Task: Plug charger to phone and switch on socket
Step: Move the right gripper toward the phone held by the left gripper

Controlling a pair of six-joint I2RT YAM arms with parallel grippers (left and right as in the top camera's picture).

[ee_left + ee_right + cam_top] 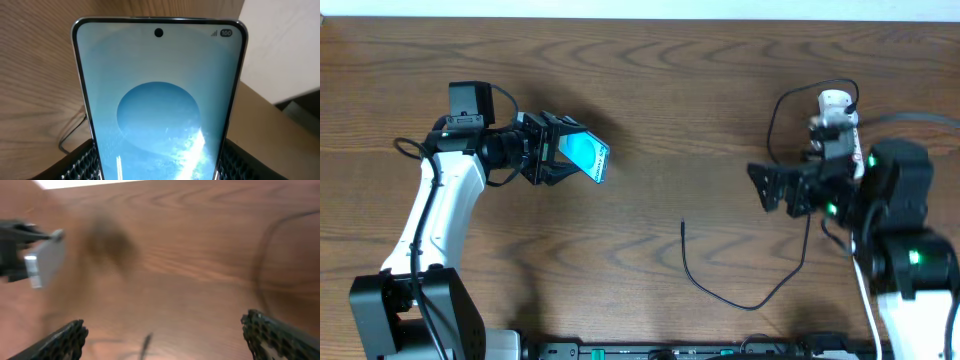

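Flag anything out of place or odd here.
Nothing is damaged or spilled. The phone is off the table, held tilted in the left gripper with its screen lit. The charger cable lies loose on the table, its tip free and apart from the phone. The right gripper is open and empty.

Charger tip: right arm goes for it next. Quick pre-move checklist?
1. Grip: phone held between left fingers: ok.
2. Free hand: right fingers open, empty: ok.
3. Target: charger tip lies free on the table: ok.
4. Connection: charger in phone: not ok, not yet plugged.
5. Port: facing the right arm: not ok, faces away.
6. Power: socket switched on: cannot tell, partly hidden by the right arm.
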